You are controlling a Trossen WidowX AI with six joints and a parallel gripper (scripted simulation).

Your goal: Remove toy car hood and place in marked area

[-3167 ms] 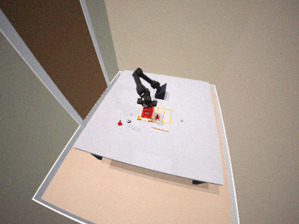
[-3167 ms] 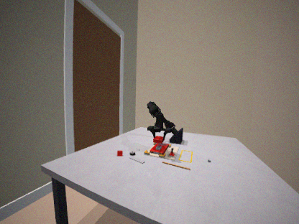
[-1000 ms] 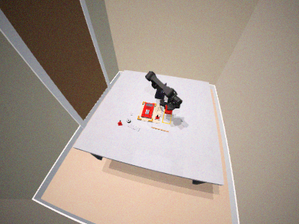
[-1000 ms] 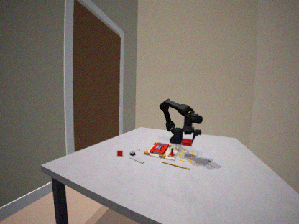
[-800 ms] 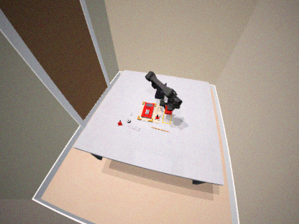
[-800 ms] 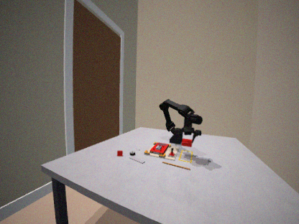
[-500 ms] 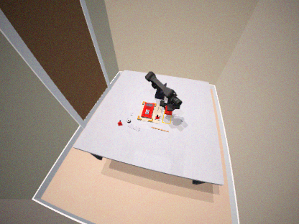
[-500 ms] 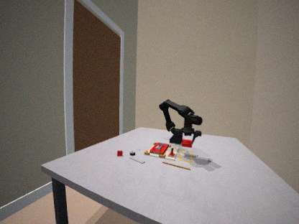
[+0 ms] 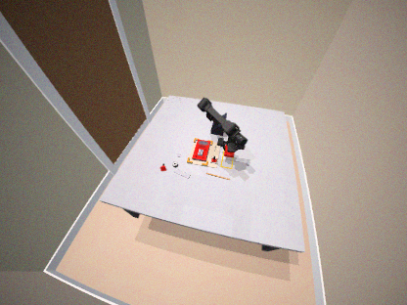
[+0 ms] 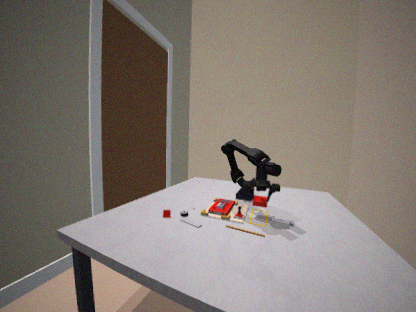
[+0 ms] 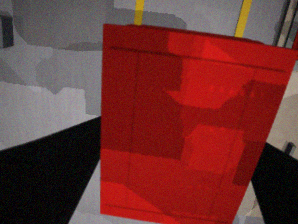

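1. The gripper (image 9: 229,148) (image 10: 260,195) (image 11: 178,135) was clamped on the red hood (image 9: 229,152) (image 10: 260,201) (image 11: 190,125), a finger at each side.
2. In the exterior view, the hood hung above the table (image 9: 196,196) (image 10: 300,260), to the right of the toy car (image 9: 202,151) (image 10: 222,206).
3. The yellow-outlined marked area (image 9: 226,168) (image 10: 258,225) (image 11: 243,19) lay right of the car.
4. A small red block (image 9: 163,167) (image 10: 166,213) sat left of the car, and a brown stick (image 9: 217,176) (image 10: 245,230) lay in front of it.
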